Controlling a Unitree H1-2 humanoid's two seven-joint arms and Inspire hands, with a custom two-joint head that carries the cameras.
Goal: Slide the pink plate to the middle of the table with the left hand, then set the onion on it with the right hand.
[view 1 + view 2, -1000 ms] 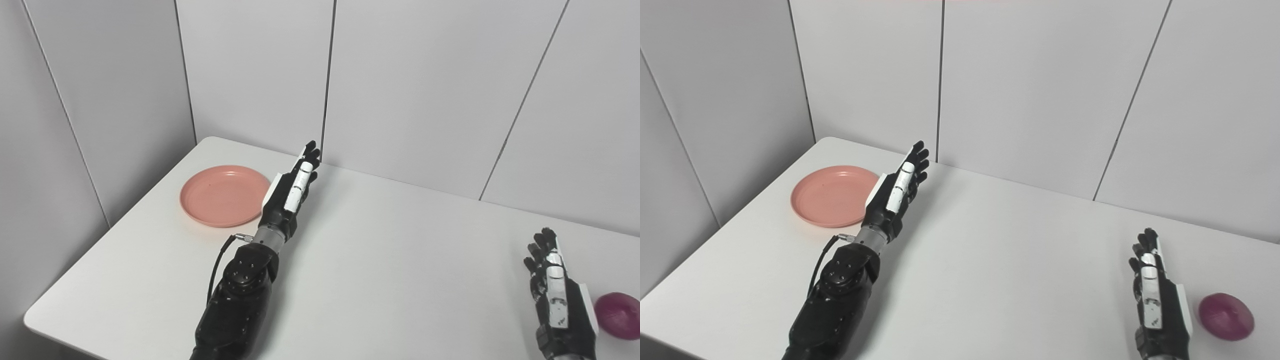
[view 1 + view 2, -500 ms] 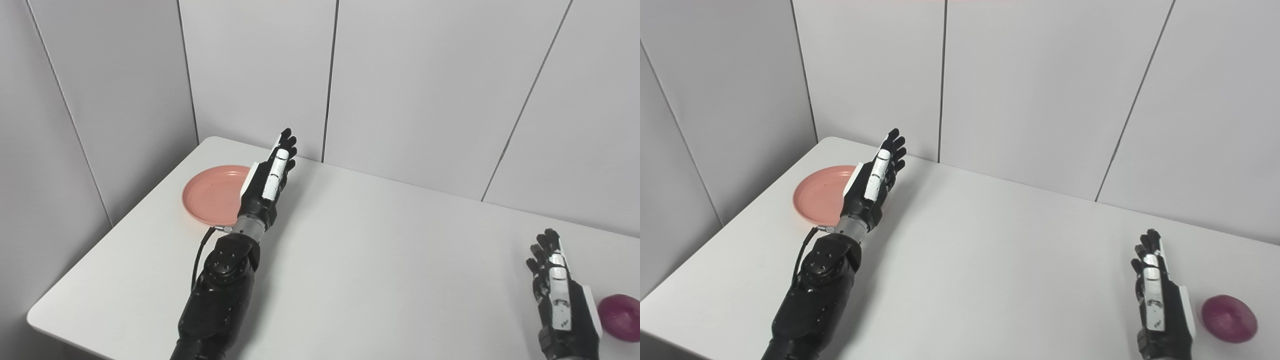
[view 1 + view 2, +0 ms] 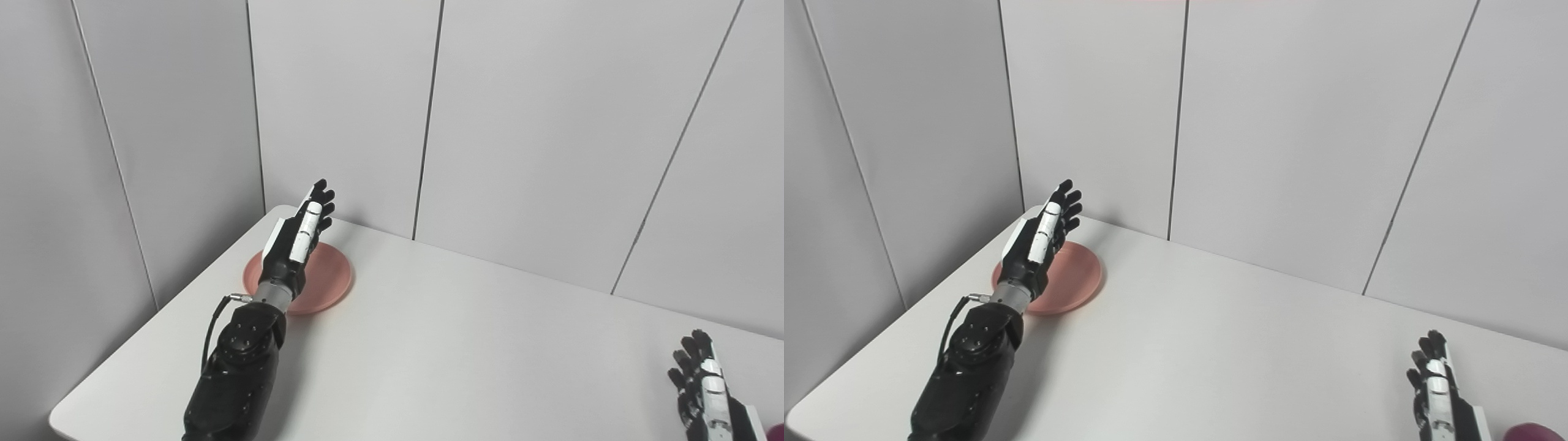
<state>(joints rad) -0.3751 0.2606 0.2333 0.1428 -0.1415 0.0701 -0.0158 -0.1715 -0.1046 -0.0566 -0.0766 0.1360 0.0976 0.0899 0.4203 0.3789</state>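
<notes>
**Left hand over the pink plate, right hand beside the onion**

The left hand [image 3: 296, 240] reaches out from its black forearm toward the far left corner of the white table [image 3: 465, 343]. Its fingers [image 3: 321, 197] are stretched straight and lie close side by side, the palm set on edge and holding nothing. The pink plate [image 3: 327, 278] lies flat on the table under and just to the right of this hand; the hand and wrist cover the plate's left half in both views, but the hand is well above the plate and does not touch it. The plate sits close to the table's back left corner, well away from the middle.

Beyond the left hand's fingertips stand the grey wall panels [image 3: 1286, 122], which run along the back of the table.

Far across the bare tabletop, at the lower right edge, the right hand [image 3: 1442, 398] points forward with its fingers extended and empty, the palm also on edge. Just to the right of it, a sliver of the purple onion [image 3: 1528, 430] shows at the bottom corner, resting on the table and mostly cut off by the frame. Hand and onion appear slightly apart.
</notes>
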